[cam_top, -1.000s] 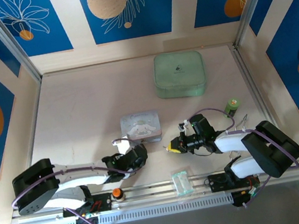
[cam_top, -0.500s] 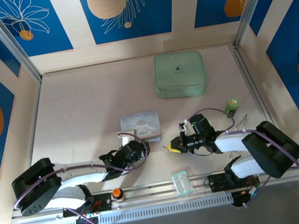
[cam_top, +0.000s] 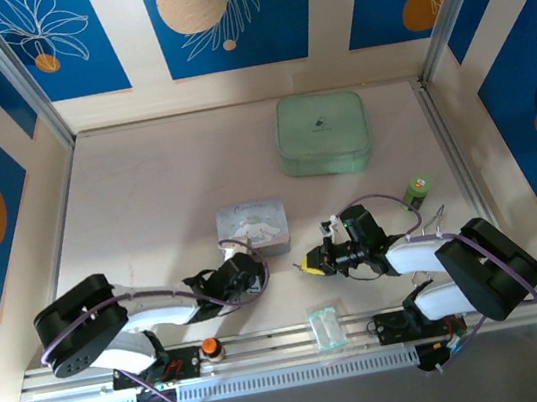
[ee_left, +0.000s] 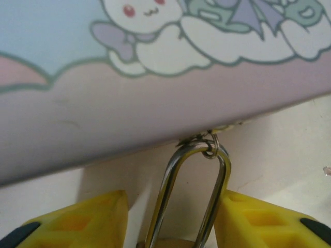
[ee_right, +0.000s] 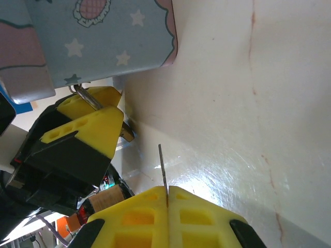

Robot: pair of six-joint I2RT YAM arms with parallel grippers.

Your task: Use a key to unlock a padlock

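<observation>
Left claw [ee_left: 170, 209] is pinching the padlock [ee_left: 168, 181], with the shackle poking out past its tips right up against the cartoon box [ee_left: 155, 77]. Right claw [ee_right: 168, 194] is pressed together on the key [ee_right: 163, 170], blade sticking straight out of its tips.

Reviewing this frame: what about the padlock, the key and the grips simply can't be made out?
Padlock: left wrist view, body and keyhole cut off by the bottom edge; whether the left gripper jaws clamp it is unclear.
Key: right wrist view, edge-on sliver in the right gripper's shut jaws; teeth unreadable.
Top external view: both too small to pick out.
</observation>
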